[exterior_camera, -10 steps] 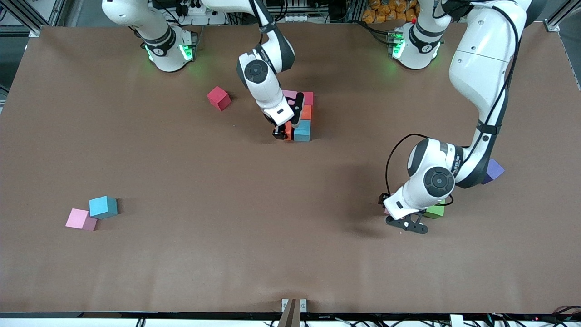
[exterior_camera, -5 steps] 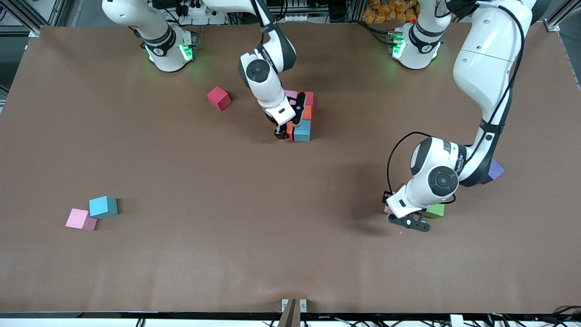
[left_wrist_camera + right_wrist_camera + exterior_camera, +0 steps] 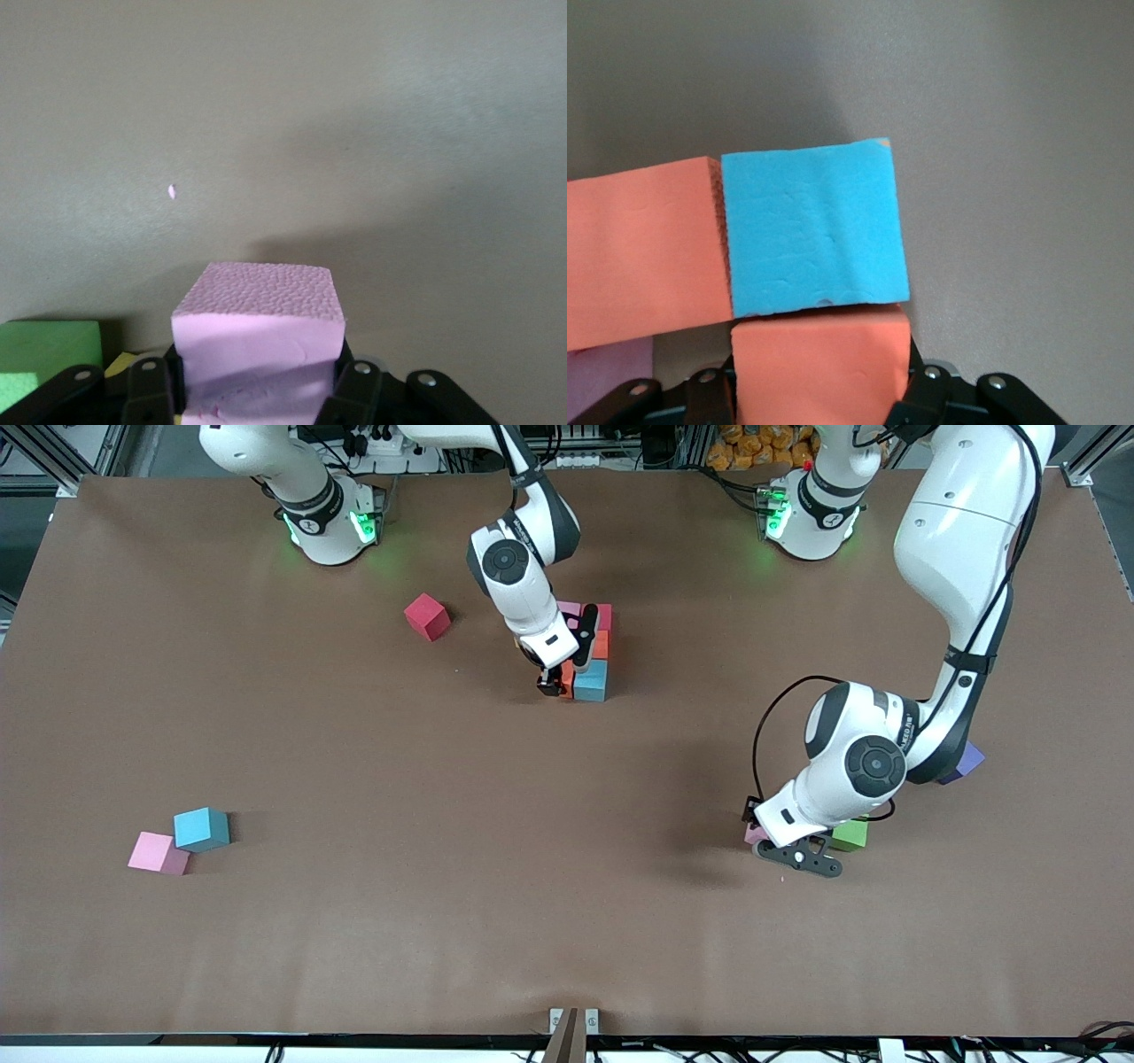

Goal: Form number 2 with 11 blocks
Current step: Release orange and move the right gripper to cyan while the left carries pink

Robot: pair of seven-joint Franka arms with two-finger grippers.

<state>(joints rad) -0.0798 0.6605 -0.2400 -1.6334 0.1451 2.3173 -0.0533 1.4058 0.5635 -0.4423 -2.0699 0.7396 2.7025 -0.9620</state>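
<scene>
As seen from the high front camera, the right hand [image 3: 561, 684] stood low at the part-built number 2 [image 3: 592, 648] in the middle of the table [image 3: 354, 939], clenched on an orange block [image 3: 564, 680] pressed against a light blue block [image 3: 592, 681]. Another orange block [image 3: 600, 644] and a pink block [image 3: 602, 616] continued the column away from the camera. A red block [image 3: 427, 616] sat apart, toward the right arm's end. Near that end and closer to the camera, a second light blue block [image 3: 201, 828] touched another pink block [image 3: 158, 853]. The left hand [image 3: 769, 840] was a little above the table toward the left arm's end, gripping a pink block [image 3: 755, 833], with a green block [image 3: 850, 833] just beside it and a purple cube [image 3: 966, 760] partly hidden by the arm.

From the left wrist, the pink block [image 3: 259, 341] sat clamped between the two fingers [image 3: 149, 394] of that hand [image 3: 252, 403]. The green block [image 3: 44, 354] lay close beside, with a sliver of a yellow block [image 3: 120, 363] between them.

From the right wrist, the fingers [image 3: 709, 398] of that hand [image 3: 819, 403] squeezed the orange block [image 3: 820, 363], its edge touching the light blue block [image 3: 811, 228]. The other orange block [image 3: 642, 252] adjoined the blue one.
</scene>
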